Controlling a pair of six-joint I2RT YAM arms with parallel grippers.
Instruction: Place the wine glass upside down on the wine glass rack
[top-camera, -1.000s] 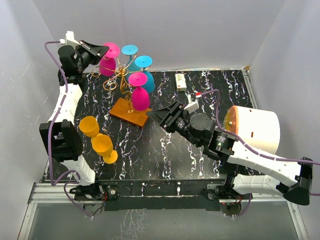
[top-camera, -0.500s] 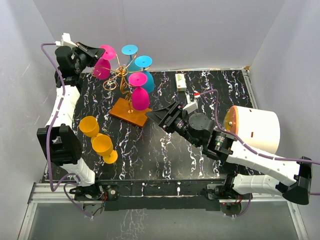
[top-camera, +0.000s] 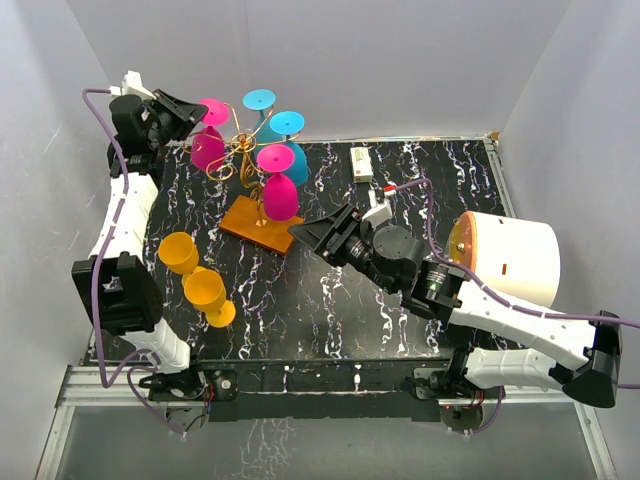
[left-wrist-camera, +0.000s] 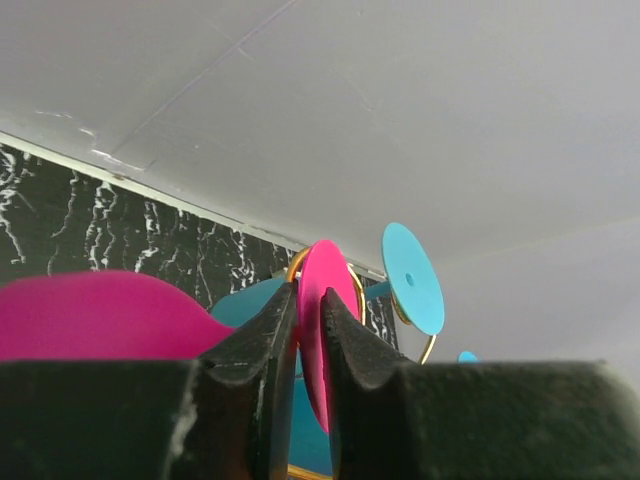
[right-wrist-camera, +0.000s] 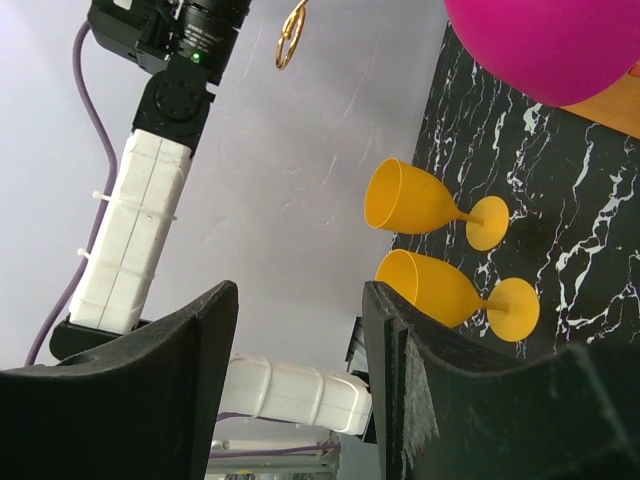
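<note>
Your left gripper (top-camera: 200, 107) reaches over the far-left corner of the table (top-camera: 300, 330). Its jaws stand a thin slit apart around the foot of a pink glass (top-camera: 208, 150). You cannot tell from the wrist view whether they press the foot or have let go of it. That glass sits foot up, bowl down, against the left arms of the rack (top-camera: 250, 216), with a gold loop showing just behind its foot. The rack stands at the far left-middle of the table. It carries a second pink glass (top-camera: 280, 197) over its base and two blue glasses (top-camera: 286, 124) on its far arms, feet up. Your right gripper (right-wrist-camera: 300, 300) hovers just right of the rack's base, jaws spread wide and holding nothing. Two yellow glasses (top-camera: 180, 252) stand upright near the left edge. A white roll (top-camera: 515, 258) sits at the right edge, and a small white box (top-camera: 362, 163) at the far side.
</note>
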